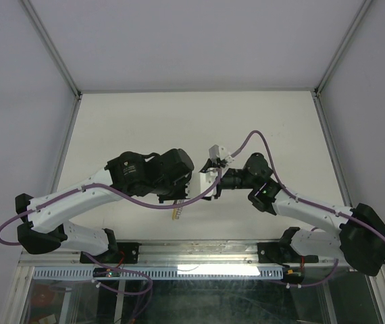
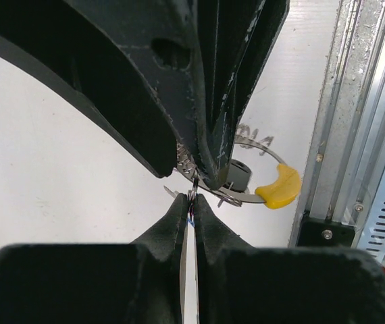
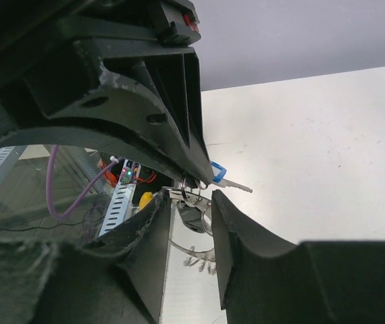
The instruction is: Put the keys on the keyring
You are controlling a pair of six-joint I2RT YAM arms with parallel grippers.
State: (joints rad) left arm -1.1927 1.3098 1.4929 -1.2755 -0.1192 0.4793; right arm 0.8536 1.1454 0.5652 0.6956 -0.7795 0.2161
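One key (image 3: 217, 170), the blue-headed one, shows mid-frame in the right wrist view. Its shaft runs out to the right and slightly down, crosswise to the gap of the right jaws just below it. The keyring (image 2: 278, 187) sits right of centre in the left wrist view, yellow segment outermost, its thin band curving back toward the left jaws, which look clenched on it over the table (image 1: 145, 121). Your right jaws stand parted, straddling small wire loops (image 3: 192, 196) dead ahead and clamping nothing you can see. Both arms meet mid-frame in the top view. The right is free, so I'd judge the threading falls to it.
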